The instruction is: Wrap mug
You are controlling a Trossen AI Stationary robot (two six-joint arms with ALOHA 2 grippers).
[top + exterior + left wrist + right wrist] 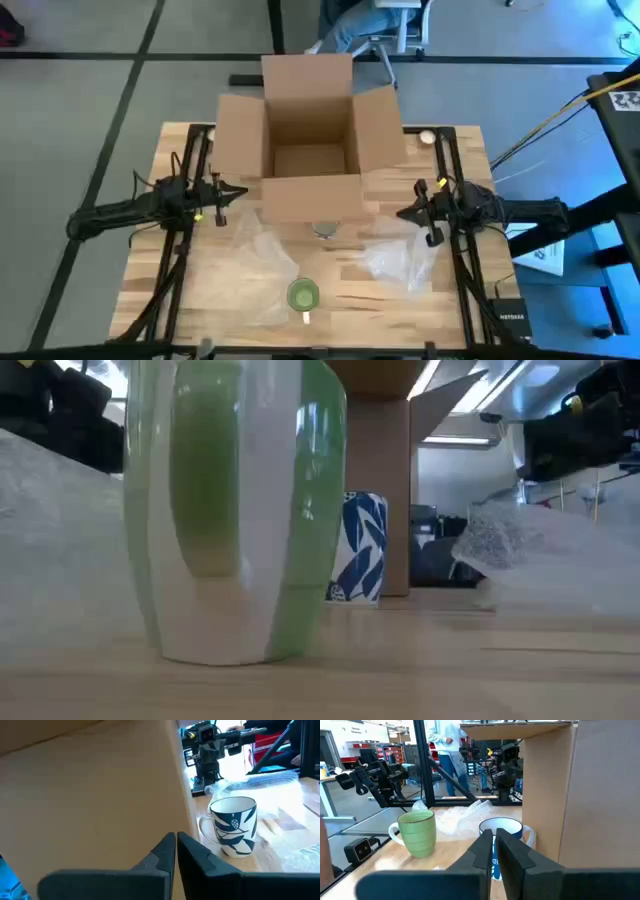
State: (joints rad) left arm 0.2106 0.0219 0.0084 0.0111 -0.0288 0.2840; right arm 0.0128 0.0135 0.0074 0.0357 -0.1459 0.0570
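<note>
In the high view, the left gripper [237, 190] sits at centre-left of the frame beside the cardboard box [310, 140], its fingers [165, 855] clenched together on nothing. To its right, a bubble-wrap sheet [245, 265] spreads over the wooden table [400, 300]. The green mug [303, 294] stands at bottom centre on that sheet's edge, cream handle toward the bottom edge. A blue-and-white mug [325, 230] stands just below the box's front flap. Another bubble-wrap sheet [400, 258] lies right of centre. The right gripper [403, 213] at centre-right is likewise clenched and empty.
</note>
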